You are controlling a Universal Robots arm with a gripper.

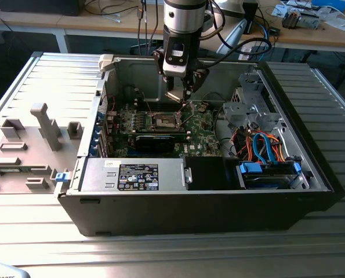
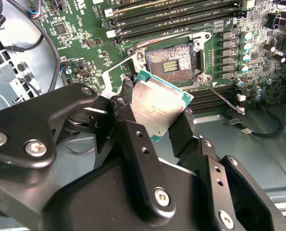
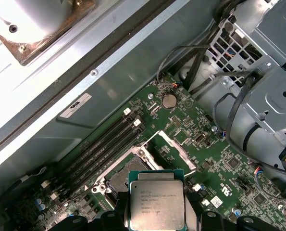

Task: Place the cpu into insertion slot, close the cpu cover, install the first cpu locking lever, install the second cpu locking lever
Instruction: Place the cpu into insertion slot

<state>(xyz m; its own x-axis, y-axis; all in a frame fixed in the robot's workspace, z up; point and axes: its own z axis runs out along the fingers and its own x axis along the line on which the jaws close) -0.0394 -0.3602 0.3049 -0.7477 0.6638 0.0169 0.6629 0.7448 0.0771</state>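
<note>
Cpu in jaws hides half insertion slot, first wrist view.

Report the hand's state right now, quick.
Hand: closed on the cpu, which it holds by the edges, clear of the open insertion slot.

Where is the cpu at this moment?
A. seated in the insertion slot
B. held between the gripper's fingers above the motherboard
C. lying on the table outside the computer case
B: in the second wrist view the gripper clamps the cpu by its edges, and the insertion slot beyond it lies bare.
</note>
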